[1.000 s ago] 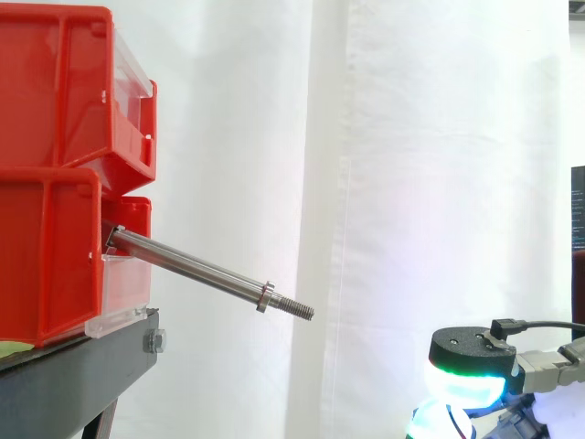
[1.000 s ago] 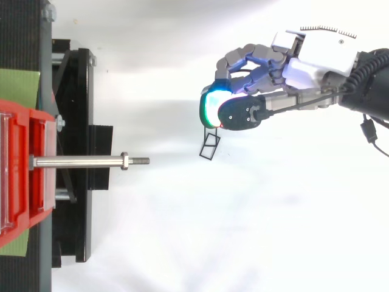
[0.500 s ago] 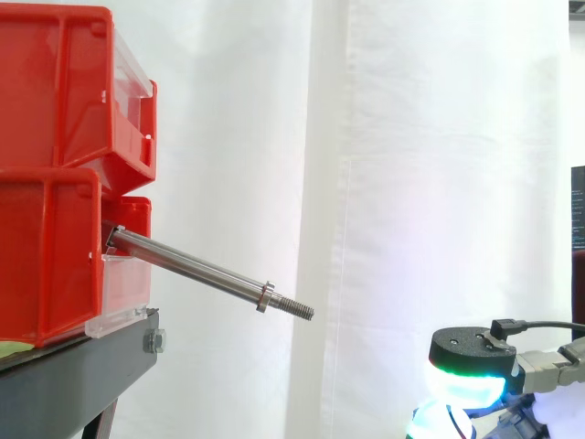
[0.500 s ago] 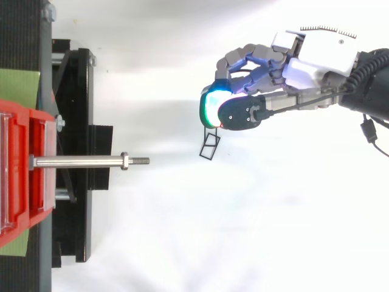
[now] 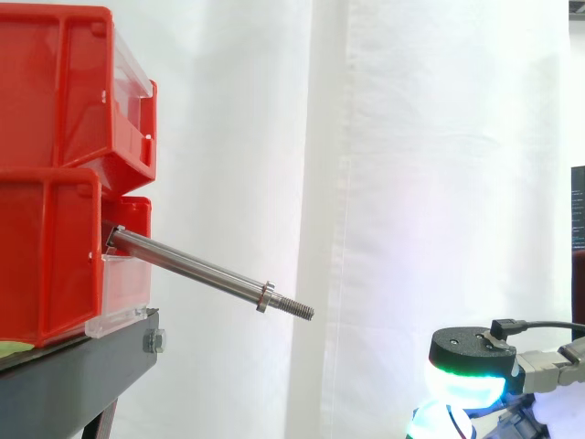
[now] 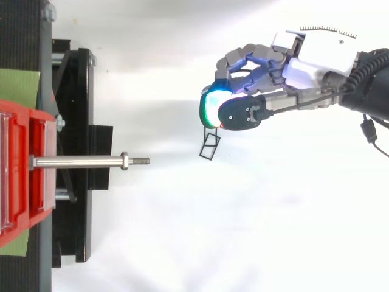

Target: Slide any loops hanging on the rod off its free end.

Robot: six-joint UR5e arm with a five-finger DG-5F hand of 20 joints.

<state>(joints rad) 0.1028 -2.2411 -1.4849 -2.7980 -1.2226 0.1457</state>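
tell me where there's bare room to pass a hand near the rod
Bare room lies between the free end of the rod and the hand holding a black loop, and along both sides of it. Crowded at the red bins and black stand.

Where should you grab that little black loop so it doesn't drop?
Pinch the black loop at its end nearest the hand, between thumb and fingers, coming from the side away from the rod. It is a thin open frame, so holding one end leaves the opening free. The hand holds it that way now.
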